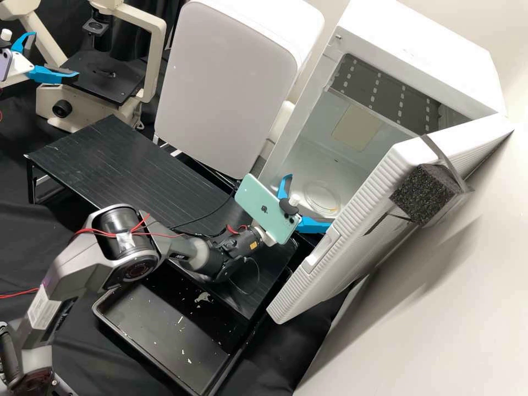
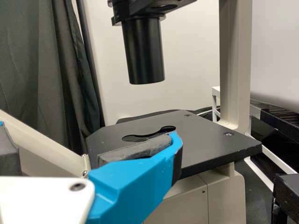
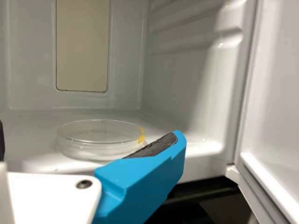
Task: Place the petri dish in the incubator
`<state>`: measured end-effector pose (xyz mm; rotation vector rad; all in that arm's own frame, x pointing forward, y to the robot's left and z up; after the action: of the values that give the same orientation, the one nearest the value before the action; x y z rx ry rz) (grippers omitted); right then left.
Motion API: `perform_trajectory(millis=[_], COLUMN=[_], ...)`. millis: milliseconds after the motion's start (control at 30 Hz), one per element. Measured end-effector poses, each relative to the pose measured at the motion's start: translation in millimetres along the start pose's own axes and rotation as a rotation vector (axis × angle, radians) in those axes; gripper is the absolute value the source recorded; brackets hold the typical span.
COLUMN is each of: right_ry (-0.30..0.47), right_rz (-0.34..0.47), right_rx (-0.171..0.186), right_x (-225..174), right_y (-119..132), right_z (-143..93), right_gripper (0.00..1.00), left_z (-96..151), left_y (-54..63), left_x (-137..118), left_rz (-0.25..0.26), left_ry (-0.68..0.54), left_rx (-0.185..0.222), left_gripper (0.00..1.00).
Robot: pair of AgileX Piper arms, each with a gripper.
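Open, with empty space between its fingers, my right gripper [image 1: 311, 199] is at the incubator's [image 1: 421, 47] doorway in the high view. The clear petri dish [image 1: 324, 192] lies flat on the incubator floor just beyond those fingers. In the right wrist view the petri dish [image 3: 96, 140] has a yellow mark on its rim, past the open right gripper [image 3: 88, 140]. My left gripper [image 1: 55, 55] stands open beside the microscope at the upper left; in the left wrist view the left gripper [image 2: 91, 140] is in front of the microscope stage.
The incubator door [image 1: 352, 220] stands wide open on the right, with a black foam block [image 1: 423, 192] on it. A closed white unit [image 1: 225, 82] is left of the incubator. The black raised platform [image 1: 126, 165], a black tray [image 1: 165, 324] and the microscope stage [image 1: 104, 77] are also there.
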<state>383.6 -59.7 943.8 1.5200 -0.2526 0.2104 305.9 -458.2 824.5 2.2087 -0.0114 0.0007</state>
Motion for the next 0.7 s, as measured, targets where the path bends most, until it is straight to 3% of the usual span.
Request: perform_trajectory(millis=[233,400,600,700], right_ry=[0.033,-0.014,-0.069,-0.074], right_rz=[0.050,0.014,-0.041,-0.049], right_rx=[0.033,0.089,0.113,0.142], right_x=[-52.1,-97.3,-150.7,-179.6], right_y=[7.3,6.6,-6.7,-15.1], right_z=[4.9,1.6,-10.4,-25.6], right_gripper=[1.00,1.00,1.00,1.00], left_z=[0.0,0.0,0.0,0.0], left_y=[0.0,0.0,0.0,0.0], left_x=[0.0,0.0,0.0,0.0], left_rz=[0.000,0.000,0.000,0.000], left_ry=[0.000,0.000,0.000,0.000], left_rx=[0.000,0.000,0.000,0.000], left_gripper=[1.00,1.00,1.00,1.00])
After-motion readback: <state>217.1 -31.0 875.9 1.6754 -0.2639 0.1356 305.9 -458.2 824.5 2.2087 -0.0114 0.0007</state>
